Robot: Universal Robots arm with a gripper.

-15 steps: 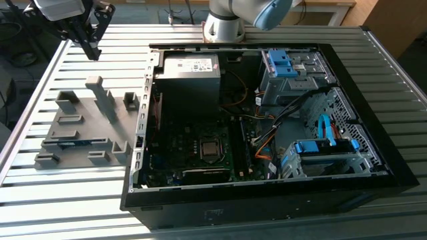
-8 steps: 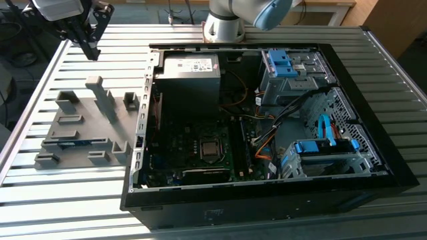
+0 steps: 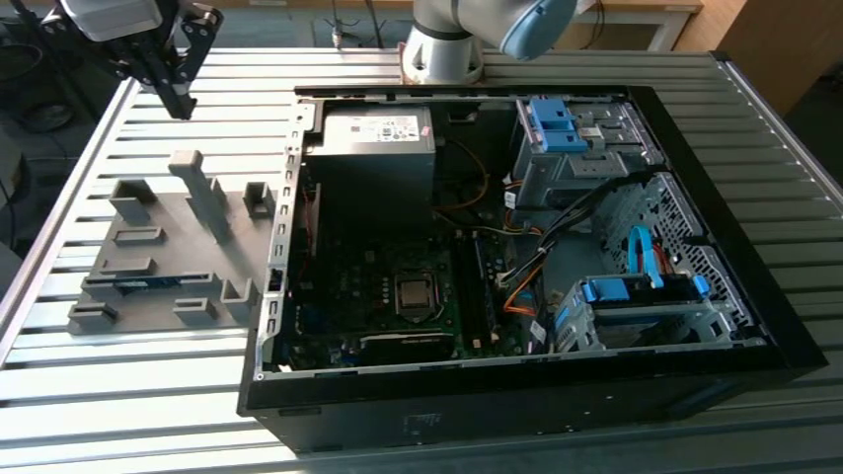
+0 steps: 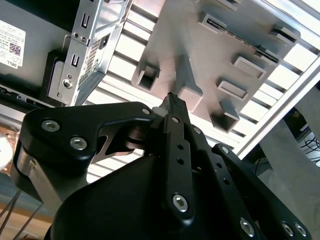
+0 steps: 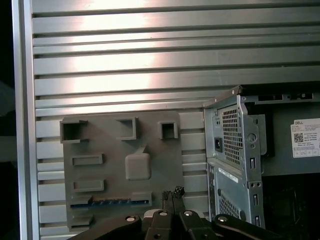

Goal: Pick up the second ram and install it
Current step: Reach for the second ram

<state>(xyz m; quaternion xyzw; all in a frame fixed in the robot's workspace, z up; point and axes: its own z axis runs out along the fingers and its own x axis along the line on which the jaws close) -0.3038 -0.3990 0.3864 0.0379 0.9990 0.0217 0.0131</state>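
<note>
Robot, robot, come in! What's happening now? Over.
Gripper shut, empty, up above grey holder. Second ram sits in holder slot, untouched. Nothing between them.

holder (image 5: 110,150): matt grey plastic | table (image 5: 150,75): ribbed shiny metal | gripper (image 5: 173,192): matt black

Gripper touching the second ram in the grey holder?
Apart. In the exterior view the gripper hangs well clear of the second ram, which lies in the grey holder, with open space between them.
</note>
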